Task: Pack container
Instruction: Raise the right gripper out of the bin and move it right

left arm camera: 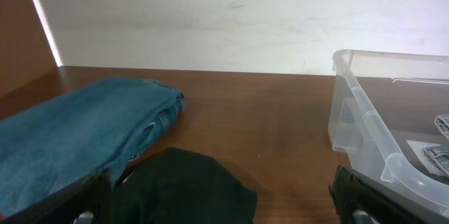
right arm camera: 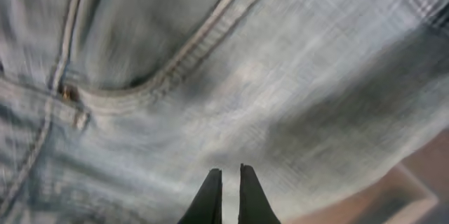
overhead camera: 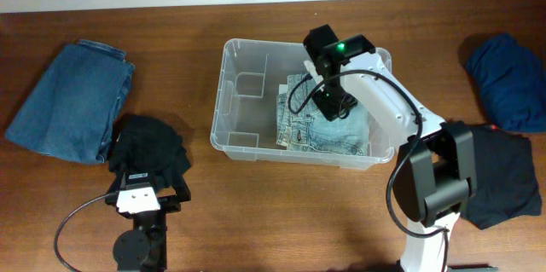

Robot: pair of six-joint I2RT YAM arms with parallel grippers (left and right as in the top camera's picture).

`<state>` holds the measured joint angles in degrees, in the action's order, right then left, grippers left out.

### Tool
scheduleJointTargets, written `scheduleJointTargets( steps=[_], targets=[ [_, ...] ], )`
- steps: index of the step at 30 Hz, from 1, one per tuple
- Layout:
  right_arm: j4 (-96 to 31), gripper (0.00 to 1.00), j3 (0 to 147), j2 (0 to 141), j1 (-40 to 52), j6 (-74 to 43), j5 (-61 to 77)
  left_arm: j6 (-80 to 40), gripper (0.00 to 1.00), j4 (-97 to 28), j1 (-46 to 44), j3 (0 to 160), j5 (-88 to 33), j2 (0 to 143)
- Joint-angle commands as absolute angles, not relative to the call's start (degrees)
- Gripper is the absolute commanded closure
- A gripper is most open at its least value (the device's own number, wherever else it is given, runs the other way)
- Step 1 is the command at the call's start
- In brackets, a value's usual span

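From overhead, the container [overhead camera: 223, 93] sits mid-tabletop [overhead camera: 281, 212] with folded light-wash jeans [overhead camera: 337, 136] lying in its right half. The right hand [overhead camera: 328, 101] reaches down inside the container, over those jeans. Outside it lie blue jeans [overhead camera: 72, 97] at far left, a black garment [overhead camera: 149, 148] just beside them, a dark blue garment [overhead camera: 508, 80] at far right and a second black garment [overhead camera: 503, 178] near the right arm's base. The left hand [overhead camera: 145, 185] hovers at the black garment.

The left wrist view shows that hand spread wide and holding nothing, the black garment lying between its fingers.

In the right wrist view the fingers are pressed together just above the denim, with no cloth visibly pinched.

By my judgement packing is barely begun: one piece in, four to go.
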<state>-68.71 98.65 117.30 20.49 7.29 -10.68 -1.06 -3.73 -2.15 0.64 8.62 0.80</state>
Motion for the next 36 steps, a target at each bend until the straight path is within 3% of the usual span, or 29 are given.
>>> scheduleJointTargets(
  steps=[1,14,23,28,32,33,36],
  targets=[
    [-64.9,0.96,96.4,115.8,19.0,3.6,-7.8,-0.4,0.01,-3.9,-2.3,0.5,8.8,0.4],
    [-44.1,0.96,80.9,115.8,17.3,2.5,-6.4,-0.4,0.01,-3.9,-2.3,0.5,8.8,0.4],
    [-61.6,0.96,104.6,112.1,17.6,2.3,-6.2,-0.4,0.01,-3.9,-2.3,0.5,8.8,0.4],
    [-73.3,0.96,118.8,109.1,15.2,-4.1,-6.7,-0.4,0.01,-3.9,-2.3,0.5,8.8,0.4],
    [-78.0,0.96,121.0,107.9,10.3,-9.5,-6.6,-0.4,0.01,-3.9,-2.3,0.5,8.8,0.4],
    [-79.1,0.95,121.0,107.9,8.8,-9.5,-6.6,-0.4,0.01,-3.9,-2.3,0.5,8.8,0.4],
    [-81.3,0.68,119.3,108.8,3.7,-9.5,-5.7,-0.4,0.00,-3.9,-2.3,0.5,8.8,0.4]
  ],
)
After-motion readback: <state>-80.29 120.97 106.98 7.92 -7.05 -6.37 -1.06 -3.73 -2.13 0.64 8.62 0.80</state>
